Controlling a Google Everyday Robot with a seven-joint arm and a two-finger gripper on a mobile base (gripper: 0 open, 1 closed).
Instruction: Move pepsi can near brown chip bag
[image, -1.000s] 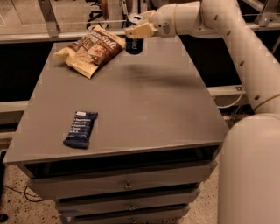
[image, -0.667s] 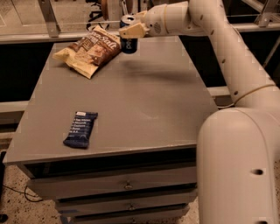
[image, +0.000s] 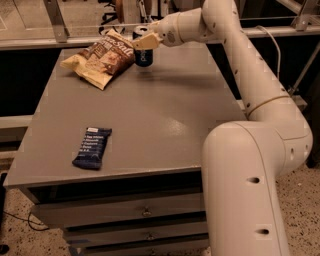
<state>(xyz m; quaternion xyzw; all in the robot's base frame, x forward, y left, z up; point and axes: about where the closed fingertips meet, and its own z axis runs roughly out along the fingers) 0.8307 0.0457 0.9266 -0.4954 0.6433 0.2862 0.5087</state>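
Note:
The pepsi can (image: 143, 56) is dark blue with a silver top and stands upright at the far side of the grey table (image: 165, 125), right next to the brown chip bag (image: 102, 57). The bag is crinkled, brown with white lettering and pale yellow edges, and lies flat at the far left. My gripper (image: 141, 41) reaches in from the right and is shut on the can's upper part. I cannot tell whether the can's base touches the table.
A flat dark blue snack bar wrapper (image: 92, 147) lies near the table's front left. My white arm (image: 250, 90) arcs along the table's right side. Drawers (image: 145, 212) sit below the tabletop. A metal rail (image: 50, 42) runs behind the table.
The gripper has carried the can a little to the left, closer to the chip bag. The bag and the snack bar have not moved.

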